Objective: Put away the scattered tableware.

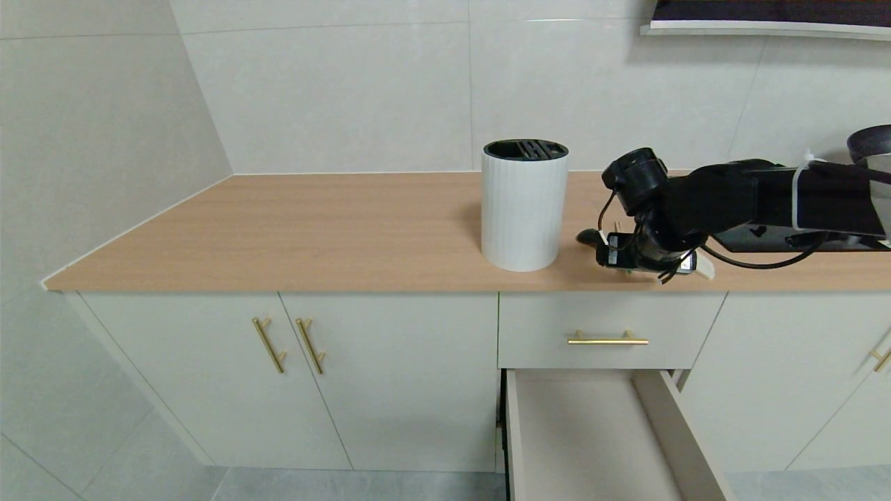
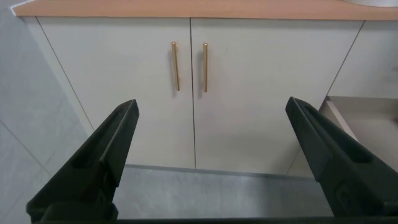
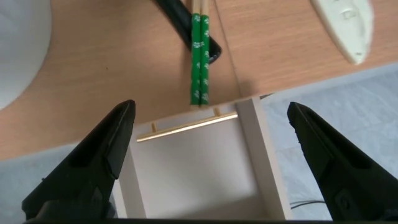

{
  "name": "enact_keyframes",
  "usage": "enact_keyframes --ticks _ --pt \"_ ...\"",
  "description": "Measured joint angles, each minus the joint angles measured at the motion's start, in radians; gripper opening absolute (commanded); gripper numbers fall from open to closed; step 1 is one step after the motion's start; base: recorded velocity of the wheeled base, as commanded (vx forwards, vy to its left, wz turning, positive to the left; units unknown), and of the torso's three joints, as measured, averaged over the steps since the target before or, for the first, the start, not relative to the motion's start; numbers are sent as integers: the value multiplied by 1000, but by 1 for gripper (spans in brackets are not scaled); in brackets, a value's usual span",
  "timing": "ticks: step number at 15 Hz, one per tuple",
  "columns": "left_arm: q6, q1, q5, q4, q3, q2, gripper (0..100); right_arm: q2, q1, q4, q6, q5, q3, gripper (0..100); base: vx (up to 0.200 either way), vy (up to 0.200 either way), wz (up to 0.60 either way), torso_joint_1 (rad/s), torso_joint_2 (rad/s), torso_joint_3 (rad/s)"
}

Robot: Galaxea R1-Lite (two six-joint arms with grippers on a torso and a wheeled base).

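Cabinet doors [image 2: 193, 93] with gold handles face the left tool [image 2: 211, 102], whose fingers stand wide apart, holding nothing. On the worktop [image 1: 313, 229] a white ribbed holder [image 1: 523, 209] stands upright. Right of it, near the front edge, lie a black utensil [image 3: 186, 28], green-ended chopsticks [image 3: 199, 56] and a white utensil [image 3: 345, 25]. The right tool [image 3: 210, 109] hovers over them, spread wide, above an open drawer [image 1: 585, 431].
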Motion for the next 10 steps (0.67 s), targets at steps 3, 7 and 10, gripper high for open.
enact_keyframes --ticks 3,7,10 --pt "0 0 -1 0 0 0 100 24 -5 -3 1 0 -11 100 0 0 0 0 0 0" --pt "0 0 0 0 0 0 100 45 -18 -10 2 1 -25 100 0 0 0 0 0 0" --pt "0 0 0 0 0 0 100 60 -30 -13 4 2 -36 100 0 0 0 0 0 0"
